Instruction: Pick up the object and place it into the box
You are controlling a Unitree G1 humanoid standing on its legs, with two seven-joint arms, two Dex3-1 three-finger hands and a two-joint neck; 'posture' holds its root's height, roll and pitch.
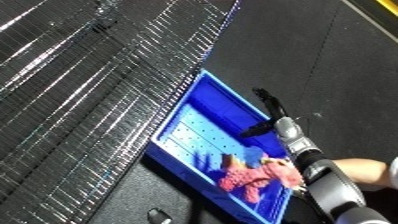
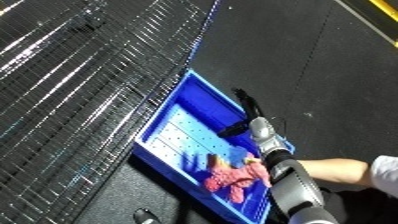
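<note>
A shiny wire rack (image 1: 80, 85) filled the side to the left of the blue bin (image 1: 191, 127). The bin's short left wall lay just beside the edge of the rack. The bin sat on a dark floor (image 1: 302, 55), and it looked tilted because the camera was turned.

Inside the bin, the far end was bare, with small dots on its blue bottom. At the near end of the bin lay a pink soft thing (image 1: 253, 176), bumpy and crumpled. It rested on the bottom of the bin, close to the right wall.

The robot's right hand (image 1: 269, 107) was black and reached over the right wall of the bin, past the pink thing. Its fingers were straight and held nothing. The thumb pointed down into the bin. The silver forearm (image 1: 330, 187) came up from the lower right, and it passed just beside the pink thing.

A yellow stripe (image 1: 378, 15) ran far to the right of the bin.
</note>
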